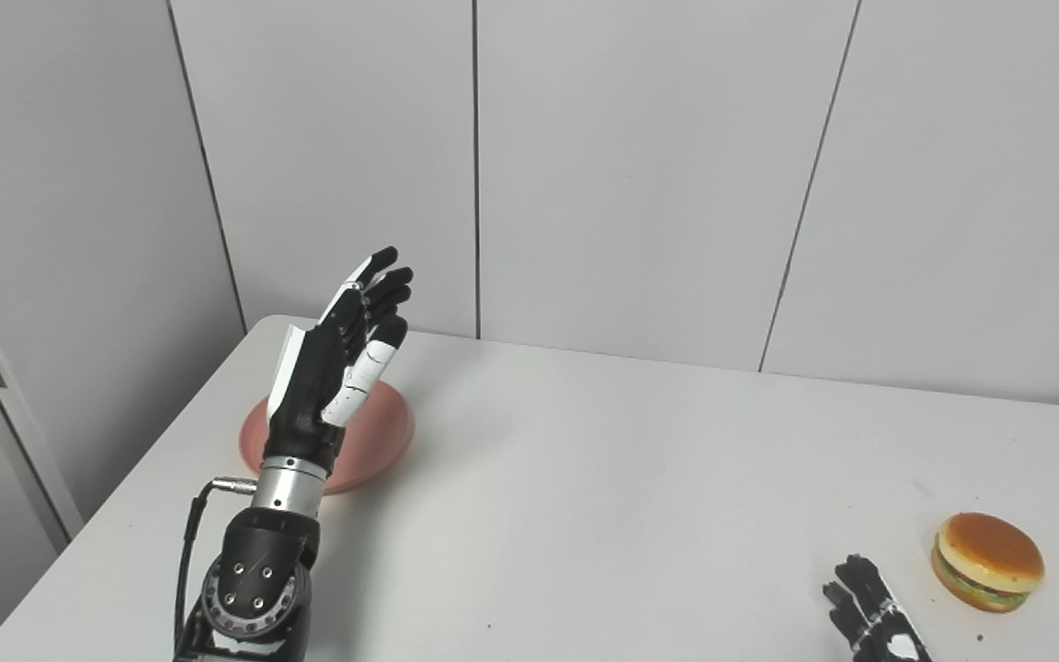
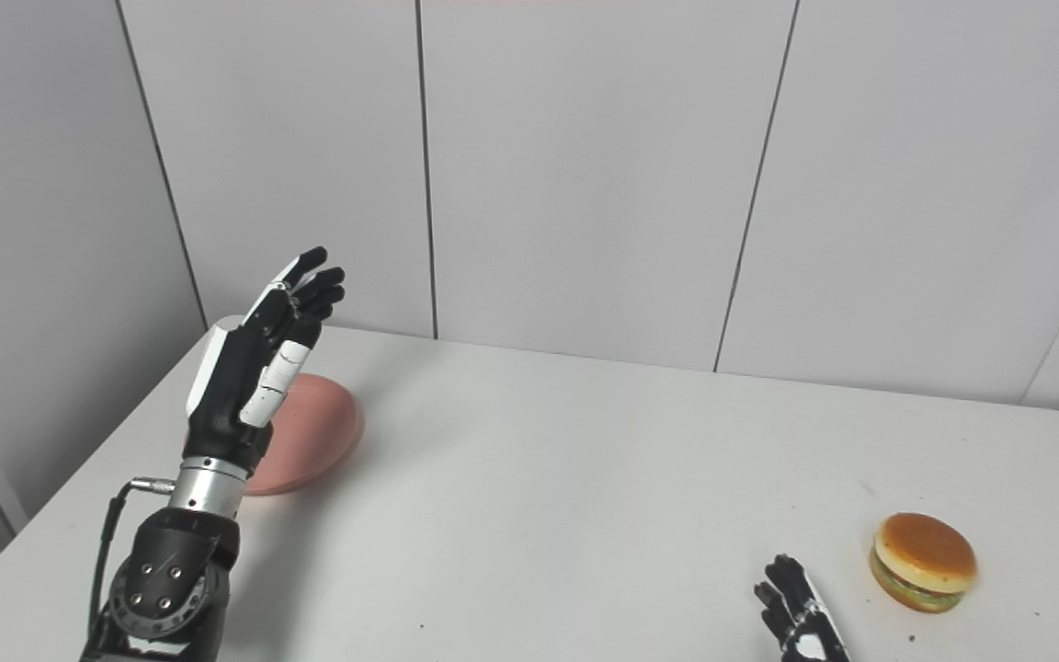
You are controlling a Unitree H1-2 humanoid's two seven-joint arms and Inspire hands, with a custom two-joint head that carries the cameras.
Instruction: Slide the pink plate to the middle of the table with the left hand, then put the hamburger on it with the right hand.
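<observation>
Left hand (image 1: 332, 372) raised over the plate (image 1: 378, 432), fingers spread, empty — right hand (image 1: 870, 611) beside the burger (image 1: 989, 561), fingers apart, empty.

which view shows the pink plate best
The right eye view: the pink plate shows more surface right of the raised, open left hand. In the left eye view the hand and wrist cover its middle, leaving only its edges.
</observation>
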